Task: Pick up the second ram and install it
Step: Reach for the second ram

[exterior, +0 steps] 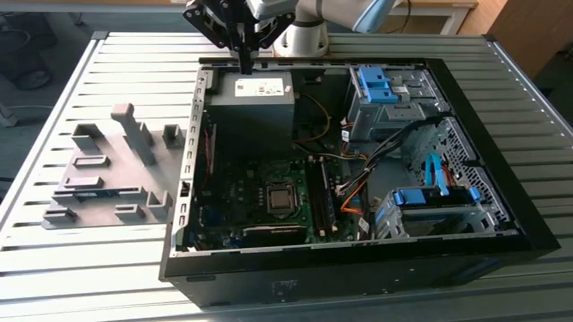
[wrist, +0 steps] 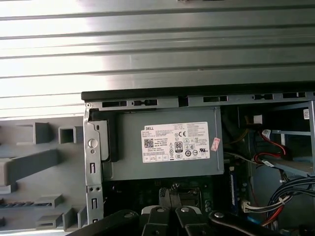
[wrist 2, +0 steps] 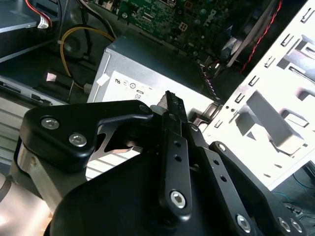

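Observation:
The second ram (exterior: 94,194), a thin blue-teal stick, lies in a slot of the grey fixture plate (exterior: 107,171) on the exterior view's left, outside the computer case. My gripper (exterior: 243,66) hangs far from it, over the back of the open case (exterior: 358,258), just above the grey power supply (exterior: 257,90). Its black fingers are shut together with nothing between them, as both wrist views show (wrist 2: 170,98) (wrist: 168,194). The power supply (wrist: 162,142) lies right beyond the fingertips.
Inside the case, a greener memory stick (exterior: 321,201) stands in the slots beside the processor socket (exterior: 280,198). Drive cages with blue latches (exterior: 380,84) (exterior: 434,198) and loose cables fill the exterior view's right side. Everything rests on a ribbed metal table (exterior: 134,54).

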`<action>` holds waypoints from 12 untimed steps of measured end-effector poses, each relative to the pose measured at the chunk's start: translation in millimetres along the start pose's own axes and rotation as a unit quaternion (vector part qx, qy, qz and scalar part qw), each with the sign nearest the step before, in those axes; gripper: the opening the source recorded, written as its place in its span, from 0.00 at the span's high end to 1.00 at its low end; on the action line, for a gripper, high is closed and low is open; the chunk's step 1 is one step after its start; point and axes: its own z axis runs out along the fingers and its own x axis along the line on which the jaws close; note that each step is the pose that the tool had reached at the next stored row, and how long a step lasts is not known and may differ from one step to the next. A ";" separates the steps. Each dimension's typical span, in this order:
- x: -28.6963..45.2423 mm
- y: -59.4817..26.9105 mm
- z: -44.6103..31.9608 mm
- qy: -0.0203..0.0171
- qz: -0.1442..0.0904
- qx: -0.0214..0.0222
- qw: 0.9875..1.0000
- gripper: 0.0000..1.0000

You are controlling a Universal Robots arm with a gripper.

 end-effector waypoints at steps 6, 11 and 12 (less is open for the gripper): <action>4.0 -0.3 -0.1 0.000 0.000 0.000 1.000 0.89; 8.4 -0.6 -0.3 0.000 0.000 0.000 1.000 0.89; 9.3 -0.7 -0.3 0.000 0.000 0.000 1.000 0.89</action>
